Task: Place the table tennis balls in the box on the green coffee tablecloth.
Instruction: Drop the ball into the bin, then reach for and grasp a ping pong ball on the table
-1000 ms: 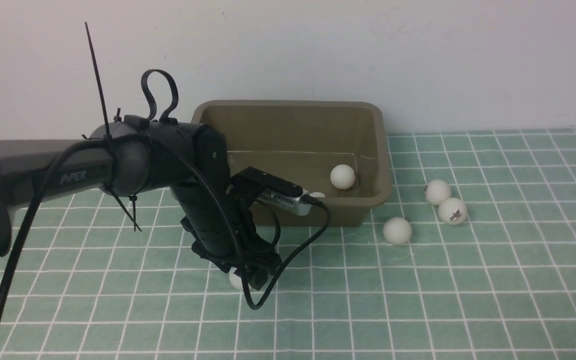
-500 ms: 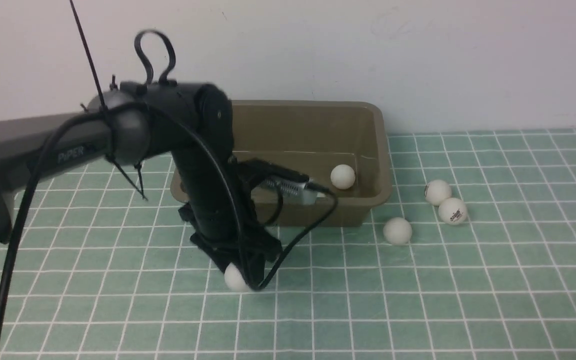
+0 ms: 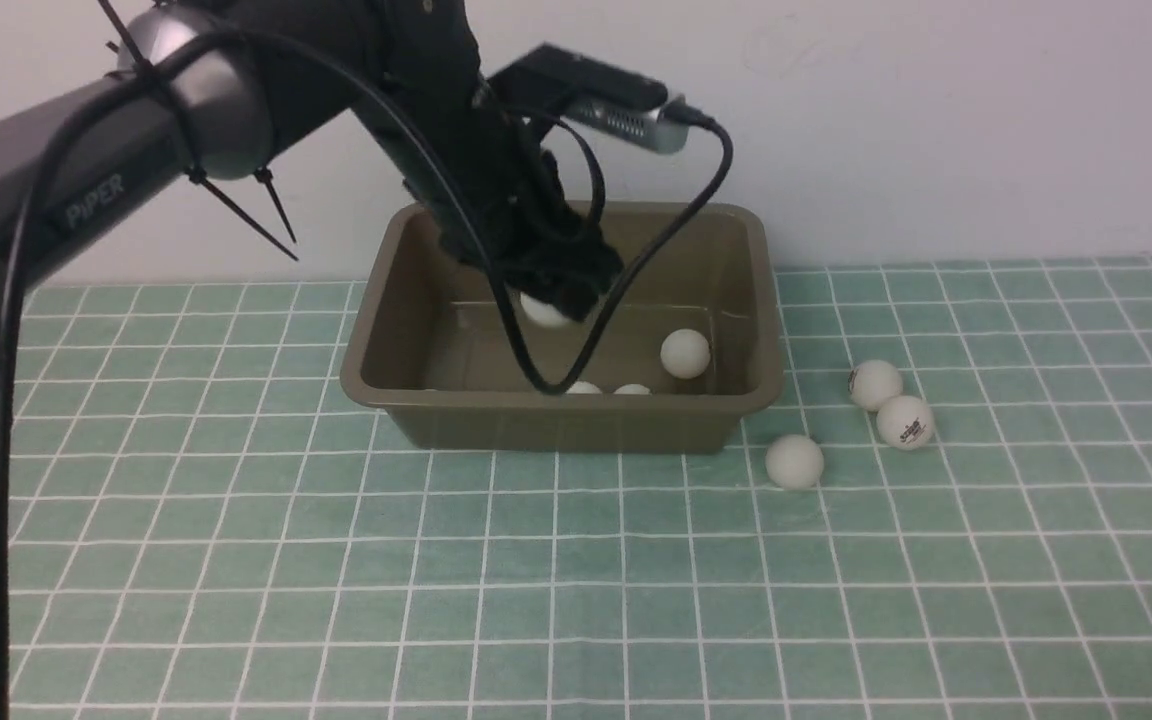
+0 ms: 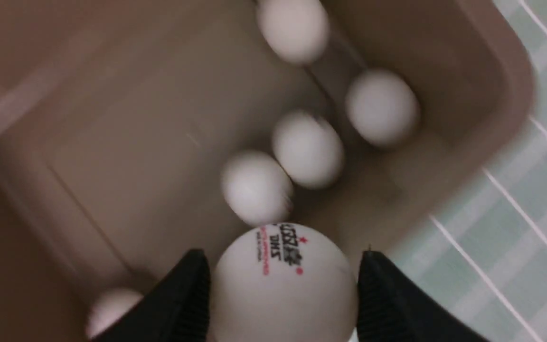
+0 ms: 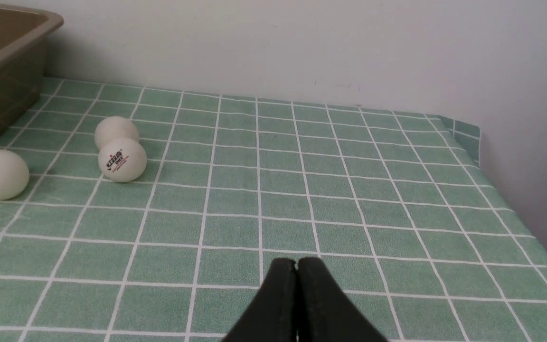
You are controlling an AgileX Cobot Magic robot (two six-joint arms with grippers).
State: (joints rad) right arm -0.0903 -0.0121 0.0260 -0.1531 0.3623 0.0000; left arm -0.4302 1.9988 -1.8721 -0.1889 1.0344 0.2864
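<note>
The left gripper (image 3: 554,296) hangs over the open box (image 3: 556,408), its jaws clamped on one of the table tennis balls. The printed logo of this held ball (image 4: 280,285) faces the wrist camera. The box stands on the green coffee tablecloth (image 3: 636,560), close to the far edge of the tabletop and against the wall.

The relation that counts is vertical. The held ball sits inside the line of the rim, on the side of the box's near wall, with the box floor straight below it. Parting the jaws looks like all the next move needs. A ball has no long axis, so the wrist angle matters little.

Five balls lie in the box already: a loose row of four (image 4: 307,148) and a fifth ball (image 4: 112,308) partly hidden by a finger. The row lies close under the held ball, so a drop may bounce off it.

Three balls remain on the cloth between the box and the right edge of the tabletop. A lone ball (image 3: 794,461) lies just off the box's near right corner, and a pair (image 3: 904,421), touching or nearly so, lies a little farther right. The right gripper (image 5: 296,278), jaws pressed together and empty, sits low over the cloth on that side. It looks the nearer one for those three.
</note>
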